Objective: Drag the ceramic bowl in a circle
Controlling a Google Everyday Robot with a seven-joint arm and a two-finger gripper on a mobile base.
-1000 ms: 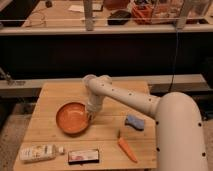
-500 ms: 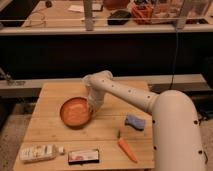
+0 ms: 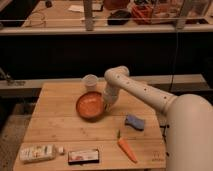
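Now the hand sits at the ceramic bowl's right rim, near the middle of the desk. The bowl lies directly to its left, just before the far-edge cup. Its grip I cannot tell.

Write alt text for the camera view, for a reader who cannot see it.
A white robot arm reaches down so its hand meets the right rim of an orange ceramic bowl on a wooden table. A whitish cup stands behind the bowl; a blue sponge, a carrot, a white tube and a flat packet lie nearer the front.
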